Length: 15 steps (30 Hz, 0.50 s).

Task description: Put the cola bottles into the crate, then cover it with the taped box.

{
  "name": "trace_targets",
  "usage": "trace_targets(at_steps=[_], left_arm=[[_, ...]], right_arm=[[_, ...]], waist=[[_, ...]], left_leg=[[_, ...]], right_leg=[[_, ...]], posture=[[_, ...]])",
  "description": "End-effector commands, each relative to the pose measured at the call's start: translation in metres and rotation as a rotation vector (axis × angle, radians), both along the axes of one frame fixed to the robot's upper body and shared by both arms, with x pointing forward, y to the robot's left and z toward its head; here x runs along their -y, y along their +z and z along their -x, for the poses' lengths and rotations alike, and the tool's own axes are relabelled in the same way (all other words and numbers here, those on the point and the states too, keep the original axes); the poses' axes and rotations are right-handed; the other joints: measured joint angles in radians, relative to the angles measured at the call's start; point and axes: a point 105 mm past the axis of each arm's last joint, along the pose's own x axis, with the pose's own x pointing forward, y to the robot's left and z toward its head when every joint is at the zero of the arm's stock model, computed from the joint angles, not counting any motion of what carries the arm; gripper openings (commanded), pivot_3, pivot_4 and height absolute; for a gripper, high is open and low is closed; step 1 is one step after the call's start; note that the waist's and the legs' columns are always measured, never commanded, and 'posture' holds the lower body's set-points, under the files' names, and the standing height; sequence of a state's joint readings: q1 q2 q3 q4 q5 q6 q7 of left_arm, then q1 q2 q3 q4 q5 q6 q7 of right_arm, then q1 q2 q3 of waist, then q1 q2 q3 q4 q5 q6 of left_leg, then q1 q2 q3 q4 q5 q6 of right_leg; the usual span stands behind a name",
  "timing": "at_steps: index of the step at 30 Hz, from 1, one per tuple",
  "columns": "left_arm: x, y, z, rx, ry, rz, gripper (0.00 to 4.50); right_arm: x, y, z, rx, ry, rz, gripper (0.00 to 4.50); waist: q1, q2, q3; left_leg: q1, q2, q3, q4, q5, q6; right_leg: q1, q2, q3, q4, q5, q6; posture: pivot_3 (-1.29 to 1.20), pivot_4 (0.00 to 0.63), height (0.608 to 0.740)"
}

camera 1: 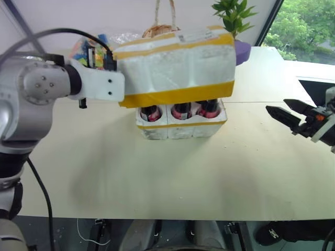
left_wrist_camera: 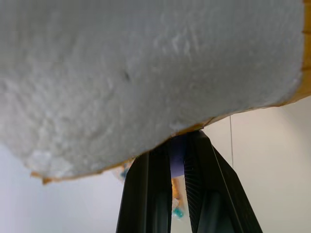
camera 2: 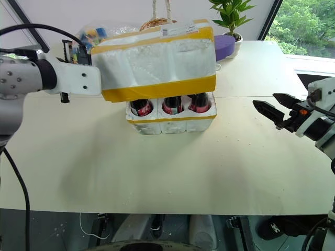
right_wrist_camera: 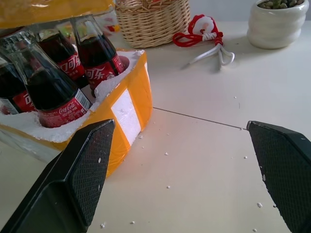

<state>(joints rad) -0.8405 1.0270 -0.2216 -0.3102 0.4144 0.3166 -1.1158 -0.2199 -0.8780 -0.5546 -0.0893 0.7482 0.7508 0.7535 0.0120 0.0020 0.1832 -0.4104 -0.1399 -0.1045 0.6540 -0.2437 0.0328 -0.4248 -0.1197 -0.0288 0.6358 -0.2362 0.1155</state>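
The taped box (camera 1: 175,65), white foam with broad yellow stripes and a shipping label on top, hangs slightly tilted over the crate (camera 1: 180,127). My left gripper (left_wrist_camera: 177,145) is shut on the box's left end wall. The box's lower edge hides the tops of the cola bottles (camera 1: 180,111), which stand in the crate's wells with their dark bodies and red labels showing below it. In the right wrist view the bottles (right_wrist_camera: 58,92) and the crate's yellow-taped side (right_wrist_camera: 127,104) are close by. My right gripper (camera 1: 285,112) stands open to the crate's right, above the table, with nothing between its fingers.
A wicker basket (right_wrist_camera: 153,19) stands behind the crate. Beside it lie a red and white cord (right_wrist_camera: 206,29) and a white plant pot (right_wrist_camera: 277,22). A purple object (camera 1: 242,51) is at the back right and colourful packets (camera 1: 86,49) at the back left.
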Motion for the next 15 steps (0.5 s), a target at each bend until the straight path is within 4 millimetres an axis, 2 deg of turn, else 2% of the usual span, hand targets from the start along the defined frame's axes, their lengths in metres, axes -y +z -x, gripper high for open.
trace_targets(at_steps=[1,7,11,14,15], left_arm=[[-0.002,0.004,-0.006,0.049,0.008,-0.027,0.14],[0.007,-0.005,-0.007,0.016,-0.024,-0.001,0.14],[0.012,0.001,-0.006,0.019,-0.037,0.040,1.80],[0.013,0.003,-0.003,-0.014,-0.042,0.074,3.48],[0.012,0.004,-0.001,-0.031,-0.039,0.092,3.90]], right_arm=[[-0.003,0.011,0.001,0.046,0.011,0.002,4.50],[-0.003,0.009,0.004,0.043,0.006,0.001,4.50],[-0.002,0.009,0.005,0.043,0.000,-0.002,4.50],[-0.002,0.008,0.005,0.042,0.001,-0.003,4.50],[-0.002,0.007,0.006,0.041,0.001,-0.003,4.50]], waist=[[-0.001,0.000,0.000],[0.000,0.000,0.000],[0.000,0.000,0.000],[0.000,0.000,0.000],[0.000,0.000,0.000]], left_leg=[[0.000,0.000,0.000,0.000,0.000,0.000],[0.000,0.000,0.000,0.000,0.000,0.000],[0.000,0.000,0.000,0.000,0.000,0.000],[0.000,0.000,0.000,0.000,0.000,0.000],[0.000,0.000,0.000,0.000,0.000,0.000]], right_leg=[[0.000,0.000,0.000,0.000,0.000,0.000],[0.000,0.000,0.000,0.000,0.000,0.000],[0.000,0.000,0.000,0.000,0.000,0.000],[0.000,0.000,0.000,0.000,0.000,0.000],[0.000,0.000,0.000,0.000,0.000,0.000]], posture=[[0.00,0.150,0.732],[0.00,0.150,0.732],[0.00,0.150,0.732],[0.00,0.150,0.732],[0.00,0.150,0.732]])
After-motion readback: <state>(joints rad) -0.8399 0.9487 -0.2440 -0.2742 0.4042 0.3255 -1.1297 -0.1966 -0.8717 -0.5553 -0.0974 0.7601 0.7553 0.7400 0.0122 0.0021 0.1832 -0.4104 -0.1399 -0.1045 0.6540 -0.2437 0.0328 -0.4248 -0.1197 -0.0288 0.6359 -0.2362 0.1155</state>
